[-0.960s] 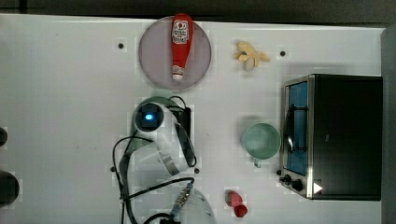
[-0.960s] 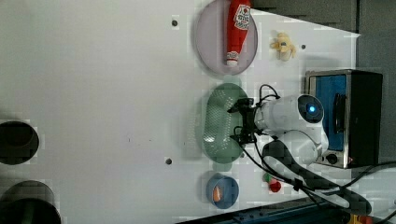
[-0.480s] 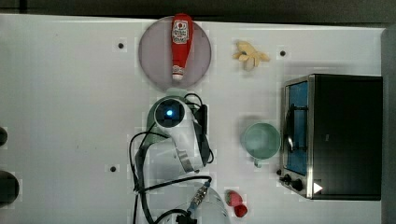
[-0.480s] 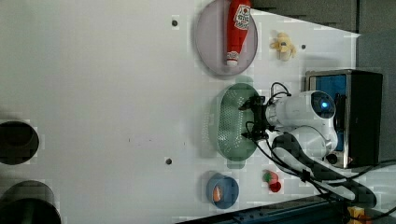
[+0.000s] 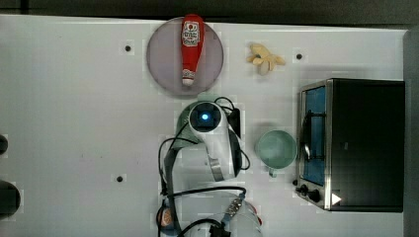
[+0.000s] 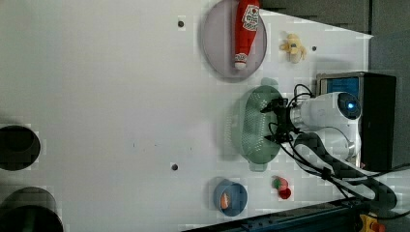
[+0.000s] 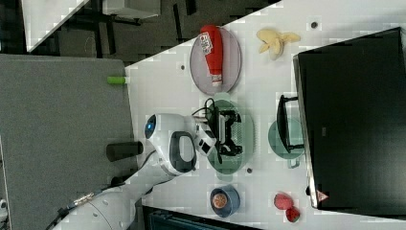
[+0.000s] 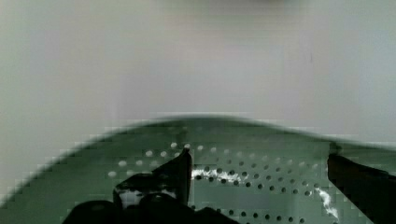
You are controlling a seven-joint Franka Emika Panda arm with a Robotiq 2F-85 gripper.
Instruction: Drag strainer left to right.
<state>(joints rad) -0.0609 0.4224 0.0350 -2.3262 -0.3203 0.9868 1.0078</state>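
Strainer (image 6: 254,126) bowl is taking the gripper (image 6: 276,122) inside it: in the wrist view two dark fingers (image 8: 180,170) are standing apart over the perforated mint-green floor (image 8: 243,182), spread open with nothing pinched between them. In the left view the fingers are reaching into the oval bowl from the left view's right, and in the right view the gripper (image 7: 229,133) is sitting over the middle of the strainer (image 7: 231,165).

The strainer is lying near the middle of the white table (image 5: 74,123). In the top view most of it is sitting hidden under the white wrist of the arm (image 5: 212,136), with just its rim (image 5: 207,97) peeking out.

Just above it in the top view, a grey plate (image 5: 163,59) is carrying a red ketchup bottle (image 5: 190,48). To the top view's right of the arm, a round green cup (image 5: 275,149) is standing beside a black toaster oven (image 5: 356,143). A yellow soft toy (image 5: 264,59) is resting near the table's far edge. In the left view a blue bowl (image 6: 231,197) and a small red item (image 6: 282,187) are sitting below the strainer.
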